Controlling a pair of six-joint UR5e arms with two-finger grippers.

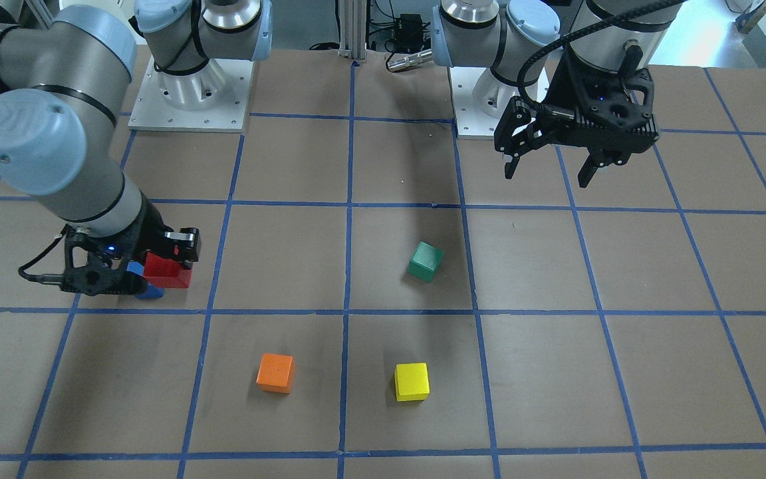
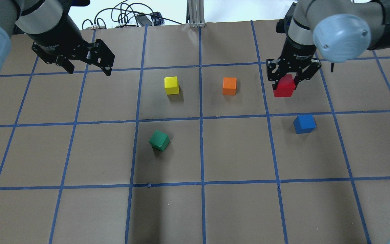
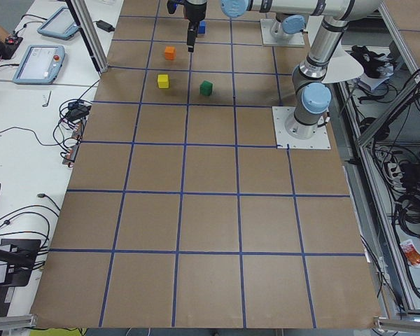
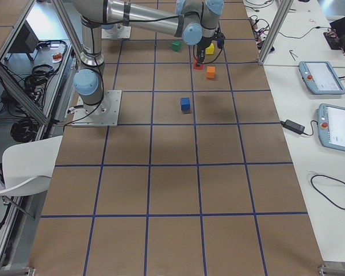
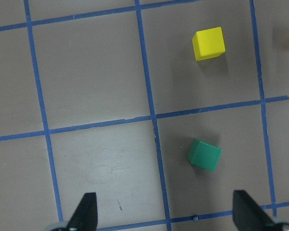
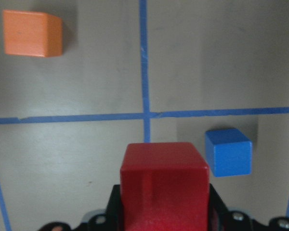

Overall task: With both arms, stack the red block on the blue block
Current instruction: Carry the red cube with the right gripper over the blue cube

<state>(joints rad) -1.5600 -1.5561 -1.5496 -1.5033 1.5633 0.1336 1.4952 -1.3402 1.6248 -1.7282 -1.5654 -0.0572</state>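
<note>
The right claw (image 2: 285,83) is closed on the red block (image 2: 284,88) in the upper right of the overhead view, its fingers pressed to two opposite faces and the cube apparently held clear of the counter (image 2: 195,210). The blue block (image 2: 304,123) sits alone on the counter just below it in that frame, near but not underneath. In the right wrist view it lies to the upper right of the red cube. The left claw (image 2: 89,69) hangs wide open and empty in the upper left, well away from everything.

The main risk is a placement that lands off centre. The blue block looks slightly turned relative to the red one, so mismatched edges could leave the red cube overhanging and let it tip off on release. Coming down too low or off line could make a finger shove the blue block aside. The orange cube (image 2: 229,86) is well apart and unlikely to interfere.

No writing shows on any cube. A joint cap (image 1: 27,150) bears a raised emblem I cannot read.
</note>
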